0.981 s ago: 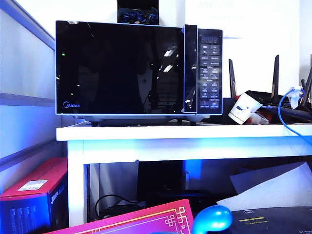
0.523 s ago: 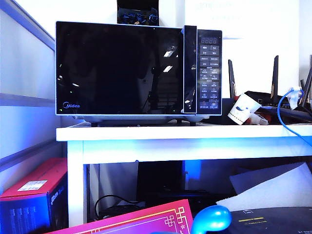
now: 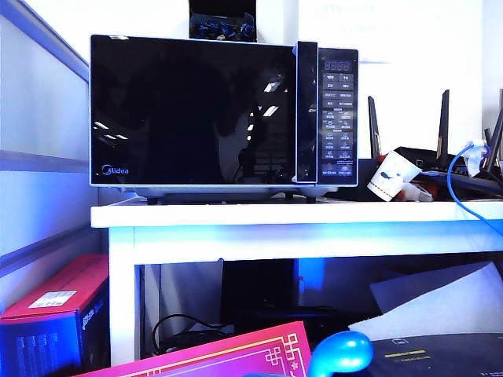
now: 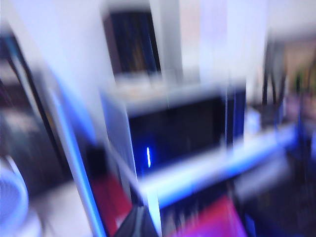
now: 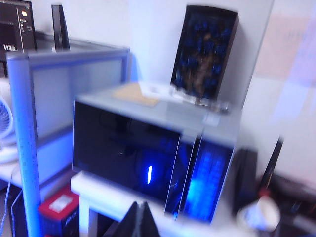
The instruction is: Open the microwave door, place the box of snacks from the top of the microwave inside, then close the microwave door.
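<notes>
The black microwave (image 3: pixel 224 110) stands on the white table (image 3: pixel 299 214), its glossy door (image 3: pixel 192 110) closed. The handle strip (image 3: pixel 306 110) sits beside the button panel (image 3: pixel 338 118). Neither gripper shows in the exterior view. In the right wrist view my right gripper (image 5: pixel 139 210) is shut and empty, held in the air well in front of the microwave (image 5: pixel 148 153). On its top stands the dark box of snacks (image 5: pixel 168 92). The left wrist view is badly blurred. My left gripper (image 4: pixel 140 222) looks shut and empty, far from the microwave (image 4: pixel 182 133).
The dark box of blue-wrapped snacks (image 3: pixel 222 23) leans on the wall at the back of the microwave top. A paper cup (image 3: pixel 391 174), router antennas (image 3: pixel 444 126) and a blue cable (image 3: pixel 464 188) crowd the table's right. A partition (image 3: pixel 39 157) stands at the left, a red box (image 3: pixel 55 306) below.
Only the reflections in the door glass have shifted. The microwave, its closed door and the things on the table have not moved.
</notes>
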`<act>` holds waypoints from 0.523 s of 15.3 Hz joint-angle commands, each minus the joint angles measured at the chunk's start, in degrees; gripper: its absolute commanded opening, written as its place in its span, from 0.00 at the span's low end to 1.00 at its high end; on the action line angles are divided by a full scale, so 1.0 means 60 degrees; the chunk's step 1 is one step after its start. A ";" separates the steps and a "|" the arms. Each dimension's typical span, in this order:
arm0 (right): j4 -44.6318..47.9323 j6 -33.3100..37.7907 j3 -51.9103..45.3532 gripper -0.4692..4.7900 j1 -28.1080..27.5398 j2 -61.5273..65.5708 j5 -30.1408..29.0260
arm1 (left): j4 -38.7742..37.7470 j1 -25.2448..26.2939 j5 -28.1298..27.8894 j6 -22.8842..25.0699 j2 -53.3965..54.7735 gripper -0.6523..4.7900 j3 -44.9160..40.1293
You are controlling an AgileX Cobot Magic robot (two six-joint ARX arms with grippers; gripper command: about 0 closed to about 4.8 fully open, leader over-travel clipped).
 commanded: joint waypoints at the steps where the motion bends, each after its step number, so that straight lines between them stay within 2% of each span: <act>1: 0.2470 0.0667 -0.3887 0.09 0.0007 -0.2047 0.0080 | 0.1690 0.0011 0.0743 -0.0525 -0.1581 0.11 -0.4007; 3: 0.2816 0.0670 -0.5668 0.09 0.0011 -0.2947 0.0076 | 0.3818 0.0011 0.1220 -0.0750 -0.2437 0.11 -0.6841; 4: 0.2863 0.0758 -0.6772 0.09 0.0007 -0.3417 0.0084 | 0.5938 0.0011 0.1829 -0.1242 -0.2750 0.11 -0.8998; 5: 0.2867 0.1016 -0.7344 0.09 0.0007 -0.3628 0.0073 | 0.7063 0.0007 0.1825 -0.1730 -0.2747 0.11 -1.0116; 7: 0.2932 0.1370 -0.8287 0.09 0.0029 -0.3956 0.0080 | 0.8415 0.0007 0.1829 -0.2881 -0.2747 0.11 -1.1712; 8: 0.3136 0.1490 -0.8779 0.09 0.0033 -0.4156 0.0055 | 0.8641 0.0007 0.1810 -0.3067 -0.2750 0.11 -1.2331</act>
